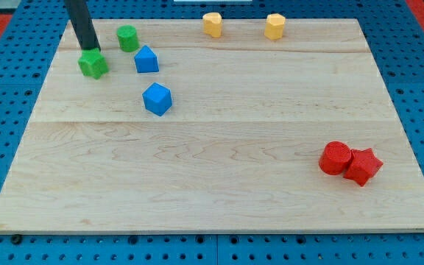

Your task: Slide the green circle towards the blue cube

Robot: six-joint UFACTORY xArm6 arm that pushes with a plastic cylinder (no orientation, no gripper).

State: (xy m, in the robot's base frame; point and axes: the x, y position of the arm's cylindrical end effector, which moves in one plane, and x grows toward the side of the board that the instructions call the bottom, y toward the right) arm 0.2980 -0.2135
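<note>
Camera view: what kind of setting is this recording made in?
Likely a robotics lab bench: a pale wooden board lies on a blue perforated base, small coloured blocks are scattered on it, and my tip sits at the green star block.

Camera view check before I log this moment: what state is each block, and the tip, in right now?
Green circle: upright, untouched, near the view's top left.
Green star-like block: my tip is at its top edge.
Blue cube: free, apart from the others.
Blue pointed block: free, right of the green circle.
Two yellow blocks: apart, at the board's top edge.
Red cylinder and red star: touching.
</note>
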